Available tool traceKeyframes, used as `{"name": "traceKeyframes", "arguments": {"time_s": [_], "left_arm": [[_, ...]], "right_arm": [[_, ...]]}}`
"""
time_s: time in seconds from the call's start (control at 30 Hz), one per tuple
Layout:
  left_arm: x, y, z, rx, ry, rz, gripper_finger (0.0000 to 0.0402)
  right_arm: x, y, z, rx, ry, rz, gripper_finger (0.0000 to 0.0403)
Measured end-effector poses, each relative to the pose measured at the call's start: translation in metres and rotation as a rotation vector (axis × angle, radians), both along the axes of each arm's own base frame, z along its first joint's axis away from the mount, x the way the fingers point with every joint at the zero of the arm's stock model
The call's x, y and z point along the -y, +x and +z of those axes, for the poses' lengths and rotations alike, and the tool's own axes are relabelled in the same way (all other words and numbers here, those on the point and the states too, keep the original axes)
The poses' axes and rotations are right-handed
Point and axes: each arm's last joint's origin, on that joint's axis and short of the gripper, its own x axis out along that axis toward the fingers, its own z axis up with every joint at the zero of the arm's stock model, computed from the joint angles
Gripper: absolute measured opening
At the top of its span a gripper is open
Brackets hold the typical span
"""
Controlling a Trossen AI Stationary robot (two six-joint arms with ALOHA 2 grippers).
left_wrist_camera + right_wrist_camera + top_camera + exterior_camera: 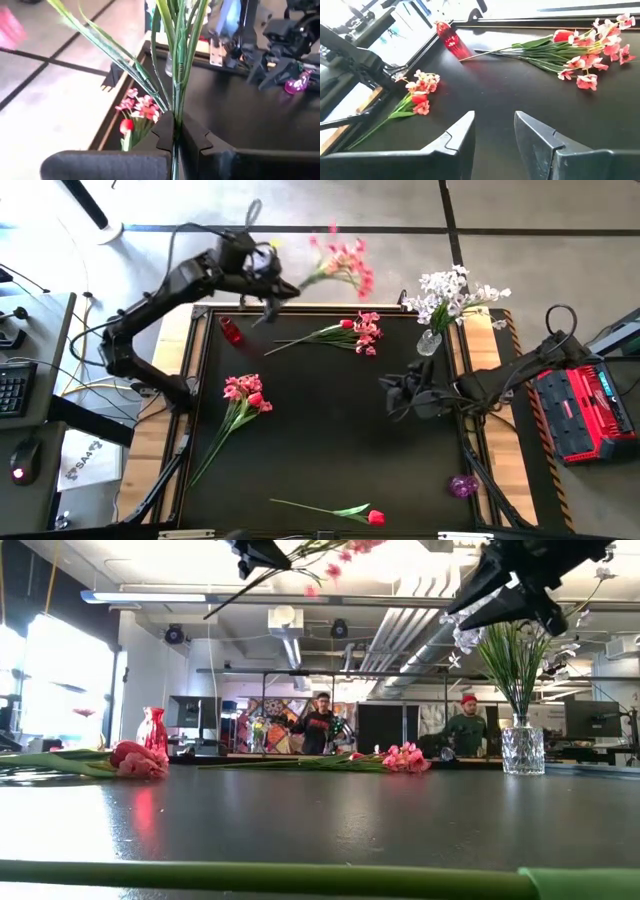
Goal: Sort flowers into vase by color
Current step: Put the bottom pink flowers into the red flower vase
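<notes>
My left gripper (270, 288) is up over the table's far left edge, shut on a spray of pink flowers (345, 265) held in the air. A red vase (231, 330) stands at the far left. At the far right, a clear vase (429, 342) holds white flowers (455, 292). A bunch of pink blossoms with a red tulip (350, 332) lies near the far edge. Another pink bunch (245, 392) lies on the left, and a single red tulip (350, 512) lies by the near edge. My right gripper (495, 135) hovers open at mid right, with nothing between its fingers. My left gripper pinches the green stems (176, 102) of the pink spray between its two fingers, below the leaves. The stems run lengthwise out past the fingertips. The spray is lifted clear of the table, its blossoms (340, 555) pointing toward the table's right and its stem end trailing down behind the gripper.
A small purple vase (463, 485) stands at the near right corner. A red case (580, 405) sits off the table's right edge, and a keyboard and mouse lie off the left. People stand in the room behind, in the low view. The table's middle is bare black surface (330, 440).
</notes>
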Motion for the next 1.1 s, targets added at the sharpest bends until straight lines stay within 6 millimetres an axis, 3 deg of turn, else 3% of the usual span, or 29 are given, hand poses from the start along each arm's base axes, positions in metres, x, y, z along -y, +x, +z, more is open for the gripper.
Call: {"name": "traceKeyframes", "arguments": {"time_s": [0.43, 0.67, 0.83, 1.1], "left_arm": [[-0.048, -0.047, 0.02, 0.184, 0.035, 0.035, 0.0], [-0.064, -0.057, 0.037, 0.358, 0.109, 0.008, 0.0], [-0.069, -0.042, 0.043, 0.489, 0.054, -0.067, 0.0], [-0.058, 0.02, 0.022, 0.509, -0.034, -0.218, 0.0]], "right_arm": [[-0.007, 0.028, -0.021, -0.025, 0.023, 0.002, 0.0126], [-0.006, 0.046, -0.038, -0.057, 0.011, 0.006, 0.0126], [-0.006, 0.051, -0.04, -0.038, 0.021, 0.006, 0.0126], [-0.006, 0.052, -0.039, -0.026, 0.015, -0.004, 0.0126]]}}
